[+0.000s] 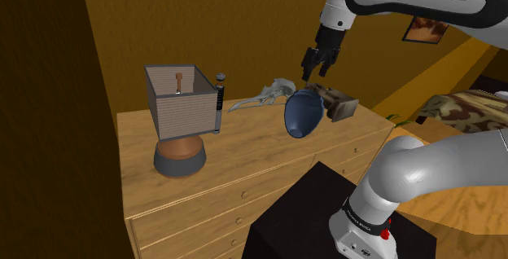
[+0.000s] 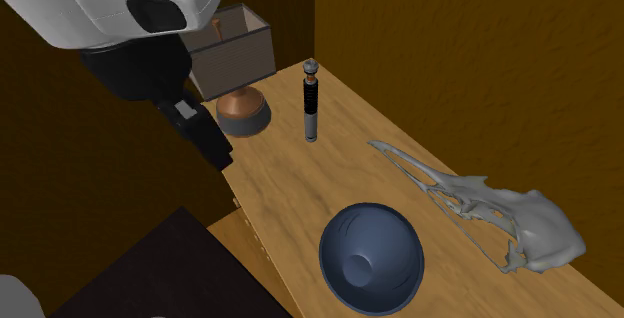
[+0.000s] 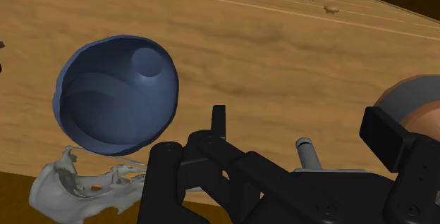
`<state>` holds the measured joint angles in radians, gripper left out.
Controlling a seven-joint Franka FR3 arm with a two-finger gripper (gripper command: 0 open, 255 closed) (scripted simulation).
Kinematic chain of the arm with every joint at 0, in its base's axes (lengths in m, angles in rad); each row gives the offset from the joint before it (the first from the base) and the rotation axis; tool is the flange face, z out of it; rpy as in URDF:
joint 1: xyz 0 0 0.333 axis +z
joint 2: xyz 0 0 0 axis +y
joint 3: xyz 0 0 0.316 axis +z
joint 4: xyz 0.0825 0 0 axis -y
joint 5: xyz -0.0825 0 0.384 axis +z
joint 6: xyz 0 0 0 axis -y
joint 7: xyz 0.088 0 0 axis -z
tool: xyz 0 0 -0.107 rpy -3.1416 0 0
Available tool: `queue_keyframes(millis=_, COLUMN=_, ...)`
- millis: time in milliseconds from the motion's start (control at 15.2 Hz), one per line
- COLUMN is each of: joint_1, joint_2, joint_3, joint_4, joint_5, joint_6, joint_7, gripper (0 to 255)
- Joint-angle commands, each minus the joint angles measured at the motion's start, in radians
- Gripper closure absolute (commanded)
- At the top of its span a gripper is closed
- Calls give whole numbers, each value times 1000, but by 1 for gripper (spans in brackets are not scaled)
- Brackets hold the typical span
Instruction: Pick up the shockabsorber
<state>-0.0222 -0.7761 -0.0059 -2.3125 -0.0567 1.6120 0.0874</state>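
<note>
Wide-spread hand [image 1: 315, 72] hangs near blue bowl [image 1: 301, 112]; shockabsorber [image 1: 218, 103] stands upright, untouched.

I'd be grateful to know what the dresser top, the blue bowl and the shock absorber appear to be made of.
Dresser top: wood, visible grain, light sheen. Blue bowl: smooth, faintly glossy, perhaps glazed ceramic or plastic. Shock absorber: dark tube with pale ends, probably metal.

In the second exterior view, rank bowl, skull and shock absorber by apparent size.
Largest: bowl and skull, about alike; skull longer, bowl broader, so unranked.
Smallest: shock absorber, though it stands farther from the camera.
</note>
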Motion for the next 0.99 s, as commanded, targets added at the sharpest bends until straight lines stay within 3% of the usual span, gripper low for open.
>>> queue_keyframes(millis=0, joint_1=0, joint_2=0, joint_3=0, joint_4=0, joint_5=0, joint_6=0, joint_7=0, gripper=0)
queue_keyframes(millis=528, joint_1=-10, joint_2=151, joint_3=114, joint_4=-65, joint_5=12, joint_6=321, joint_7=191, gripper=0)
queue_keyframes(millis=924, joint_1=-42, joint_2=325, joint_3=204, joint_4=-36, joint_5=-32, joint_6=537, joint_7=352, gripper=0)
